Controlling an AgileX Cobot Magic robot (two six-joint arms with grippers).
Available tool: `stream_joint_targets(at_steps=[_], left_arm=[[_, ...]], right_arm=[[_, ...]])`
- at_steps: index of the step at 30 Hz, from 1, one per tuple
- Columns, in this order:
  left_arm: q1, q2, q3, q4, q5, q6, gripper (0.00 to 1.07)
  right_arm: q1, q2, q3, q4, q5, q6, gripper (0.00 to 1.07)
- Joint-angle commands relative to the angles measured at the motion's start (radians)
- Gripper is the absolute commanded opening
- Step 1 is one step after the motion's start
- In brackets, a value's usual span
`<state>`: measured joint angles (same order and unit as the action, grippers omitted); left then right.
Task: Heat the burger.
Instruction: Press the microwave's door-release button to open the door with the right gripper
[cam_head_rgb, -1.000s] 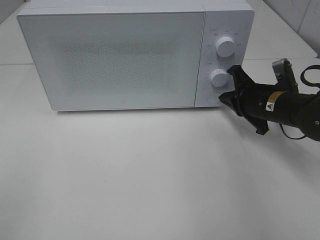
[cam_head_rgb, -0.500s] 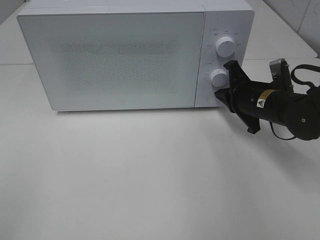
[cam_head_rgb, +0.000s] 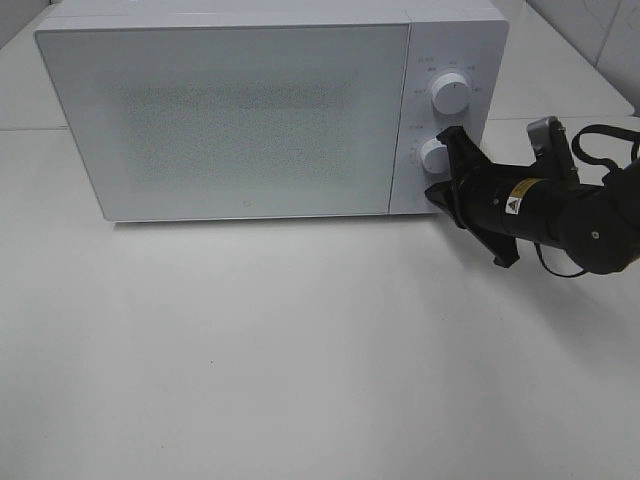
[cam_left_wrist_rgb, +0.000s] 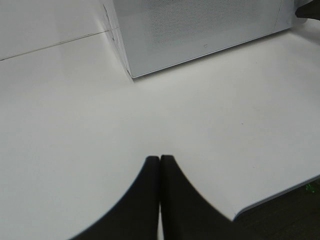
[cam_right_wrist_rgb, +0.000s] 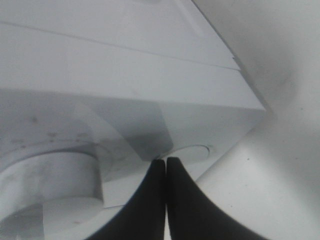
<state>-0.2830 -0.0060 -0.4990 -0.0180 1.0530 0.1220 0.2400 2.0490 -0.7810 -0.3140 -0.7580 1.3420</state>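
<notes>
1. The white table (cam_head_rgb: 300, 350) carries a closed white microwave (cam_head_rgb: 230, 120) at its far side.
2. Our right arm (cam_head_rgb: 560, 210) reaches left; the right jaws, pressed together, sit just beside the lower knob (cam_head_rgb: 434, 155).
3. Our left jaws are together above the table.
4. The burger shows in no view, so we cannot place it against either jaws.

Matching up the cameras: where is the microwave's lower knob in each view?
Exterior high: lower knob on the microwave, beside the right gripper.
Left wrist: not in it.
Right wrist: the pale cylinder beside the shut fingertips.
Shared landmark: the microwave's white body, in all three.
</notes>
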Motion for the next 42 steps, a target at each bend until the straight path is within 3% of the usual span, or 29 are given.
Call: stream_joint_targets(at_steps=[1, 21, 42], left_arm=[[0.001, -0.019, 0.002, 0.0, -0.013, -0.005, 0.0], [0.001, -0.019, 0.002, 0.0, -0.013, -0.005, 0.0], [0.001, -0.019, 0.002, 0.0, -0.013, -0.005, 0.0]], right_arm=[[-0.003, 0.009, -0.028, 0.027, -0.073, -0.009, 0.0], [-0.003, 0.103, -0.084, 0.067, -0.243, 0.018, 0.0], [-0.003, 0.103, -0.213, 0.086, -0.236, 0.064, 0.0]])
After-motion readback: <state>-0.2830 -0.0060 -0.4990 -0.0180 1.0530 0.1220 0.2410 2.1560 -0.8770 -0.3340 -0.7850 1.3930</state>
